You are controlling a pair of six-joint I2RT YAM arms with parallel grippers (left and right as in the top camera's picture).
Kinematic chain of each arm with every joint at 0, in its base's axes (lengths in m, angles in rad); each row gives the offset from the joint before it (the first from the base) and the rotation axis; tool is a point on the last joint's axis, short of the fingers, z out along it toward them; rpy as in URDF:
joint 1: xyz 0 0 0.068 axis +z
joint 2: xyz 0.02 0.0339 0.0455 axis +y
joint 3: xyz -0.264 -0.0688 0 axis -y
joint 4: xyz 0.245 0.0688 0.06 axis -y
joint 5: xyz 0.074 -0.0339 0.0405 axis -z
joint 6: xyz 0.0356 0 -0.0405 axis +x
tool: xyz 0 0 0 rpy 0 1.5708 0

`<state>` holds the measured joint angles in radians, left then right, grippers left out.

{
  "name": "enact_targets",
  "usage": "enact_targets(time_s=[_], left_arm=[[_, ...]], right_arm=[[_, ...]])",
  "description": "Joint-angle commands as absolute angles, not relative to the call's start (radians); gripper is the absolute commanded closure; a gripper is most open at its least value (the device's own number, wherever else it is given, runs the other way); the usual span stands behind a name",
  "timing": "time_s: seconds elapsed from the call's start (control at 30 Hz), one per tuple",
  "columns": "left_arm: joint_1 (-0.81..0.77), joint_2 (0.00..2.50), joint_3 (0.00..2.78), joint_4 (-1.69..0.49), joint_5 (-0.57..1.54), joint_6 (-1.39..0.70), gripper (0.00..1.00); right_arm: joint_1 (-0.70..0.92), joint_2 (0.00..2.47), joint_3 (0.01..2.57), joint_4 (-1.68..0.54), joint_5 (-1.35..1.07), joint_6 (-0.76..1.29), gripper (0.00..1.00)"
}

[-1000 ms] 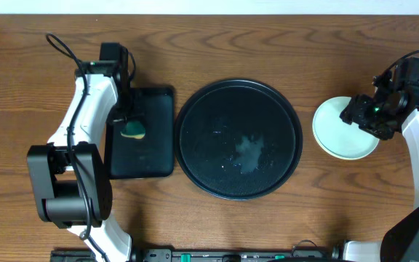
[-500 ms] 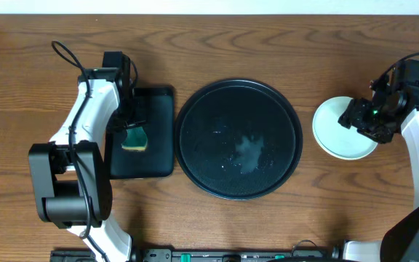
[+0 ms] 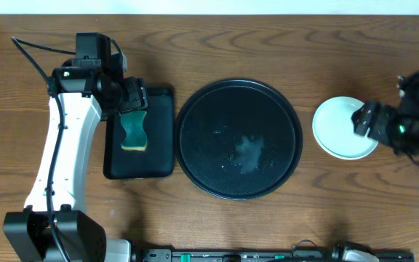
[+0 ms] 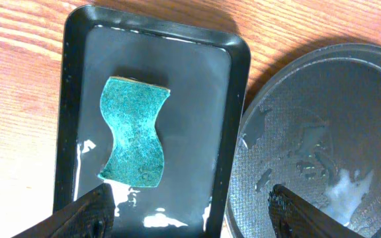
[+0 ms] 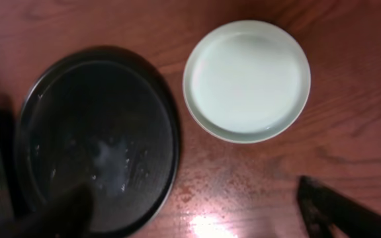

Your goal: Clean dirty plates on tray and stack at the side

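The large round black tray lies mid-table with only a wet smear on it, and it also shows in both wrist views. The pale mint-white plates sit stacked on the bare wood to its right, with the top plate glossy and plain. My right gripper hovers over the stack's right edge. In the right wrist view it is open with nothing between its fingers. My left gripper hangs over the far end of the small rectangular tray, open and holding nothing.
A green sponge lies flat in the wet rectangular black tray left of the round tray. Water droplets spot the wood between the round tray and the plates. The table's far edge runs along the top.
My left gripper opened, left the sponge lying in the rectangular tray and drew back toward the far side. My right gripper opened wider and moved right and up from the plates.
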<state>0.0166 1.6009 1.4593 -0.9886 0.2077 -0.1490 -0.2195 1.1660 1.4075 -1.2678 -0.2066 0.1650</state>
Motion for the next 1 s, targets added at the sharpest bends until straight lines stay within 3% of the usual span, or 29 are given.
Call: enact_targets(time_s=[0.0, 0.6, 0.77, 0.97], left_arm=[[0.016, 1.610, 1.464, -0.994, 0.221, -0.139, 0.25], [0.016, 1.610, 1.464, -0.993, 0.221, -0.139, 0.23], [0.016, 1.610, 1.464, -0.994, 0.221, -0.139, 0.23], [0.016, 1.610, 1.464, -0.993, 0.221, -0.139, 0.23]], right_arm=[[-0.214, 1.063, 1.419, -1.296, -0.208, 0.152, 0.01], [-0.212, 0.776, 1.419, -1.353, -0.204, 0.160, 0.01], [-0.167, 0.695, 1.306, -1.145, -0.203, 0.091, 0.01], [-0.112, 0.493, 0.905, -0.721, -0.203, 0.053, 0.01]])
